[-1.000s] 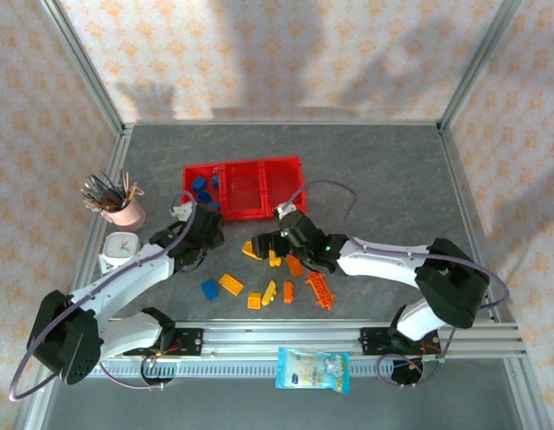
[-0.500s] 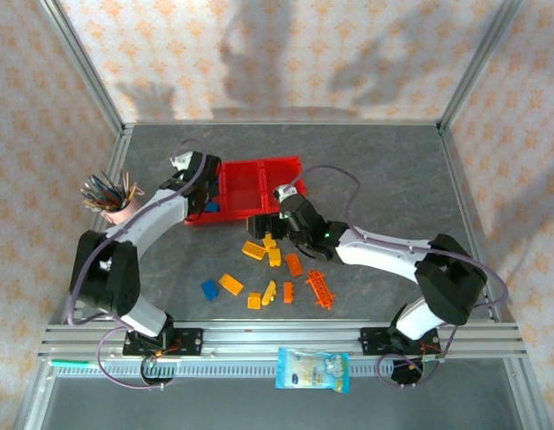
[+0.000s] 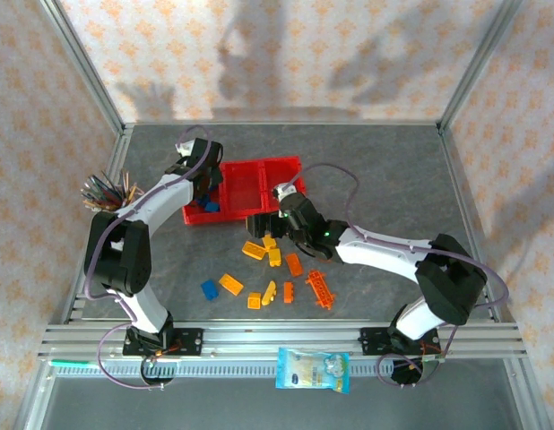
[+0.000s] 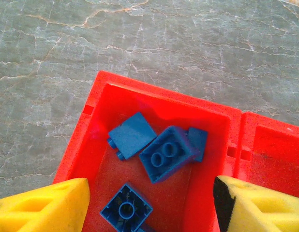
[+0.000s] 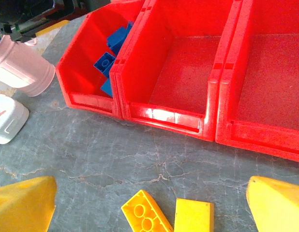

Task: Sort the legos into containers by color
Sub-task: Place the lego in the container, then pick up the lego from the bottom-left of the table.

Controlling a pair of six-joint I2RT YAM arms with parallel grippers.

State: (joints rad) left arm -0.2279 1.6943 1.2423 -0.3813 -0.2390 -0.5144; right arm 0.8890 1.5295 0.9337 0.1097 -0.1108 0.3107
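Both gape empty: left gripper [image 4: 149, 212] over the containers [image 4: 164, 93] (blue legos [image 4: 166, 152] below), right gripper [image 5: 152, 205] facing their front rim

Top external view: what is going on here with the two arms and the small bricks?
Two arms are sorting bricks by colour into red bins. The left end effector hangs open above the leftmost bin, which holds several blue bricks. The right end effector, also open, is raised over two yellow bricks on the table. More orange and yellow bricks and one blue brick lie loose there.
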